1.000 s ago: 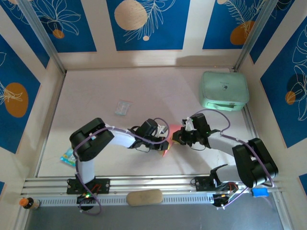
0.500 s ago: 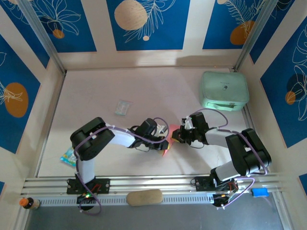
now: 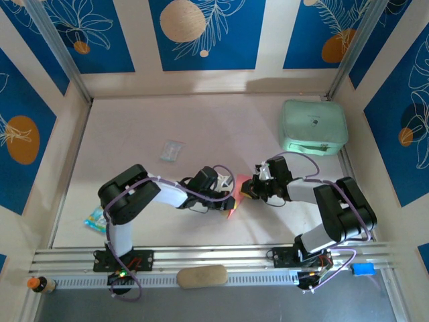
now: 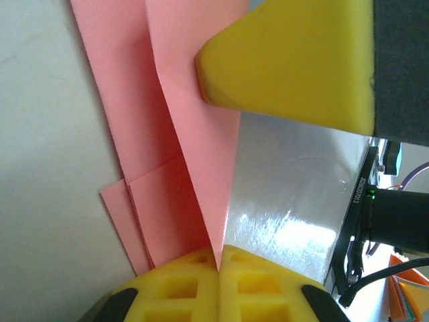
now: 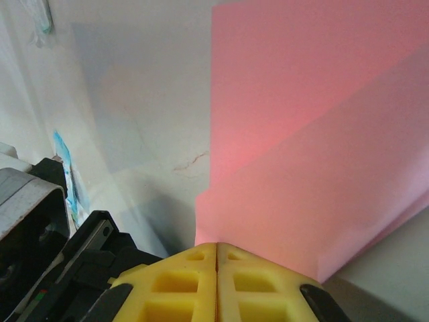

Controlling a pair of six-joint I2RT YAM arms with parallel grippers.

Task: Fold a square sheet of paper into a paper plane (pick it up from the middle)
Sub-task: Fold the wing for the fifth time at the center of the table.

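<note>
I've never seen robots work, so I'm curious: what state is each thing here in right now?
pink paper: folded into layers, pinched from both sides.
left arm: jaws shut on the pink paper.
right arm: jaws shut on the pink paper.
mint-green case: closed, untouched.
clear packet: lying flat, untouched.

This is looking like a robotics lab test cell. A black-and-white robot arm [image 3: 131, 198] and its twin [image 3: 345, 218] are sitting bolted to a ribbed aluminium rail [image 3: 221, 256] along the bottom of the frame, with purple cables [image 3: 295, 155] looping over them. Tall blue panels printed with white leaves and orange discs [image 3: 201, 33] are boxing in the pale matte tabletop [image 3: 127, 127] at left, top and right. Slanted metal struts [image 3: 57, 54] are rising in the upper corners.
</note>
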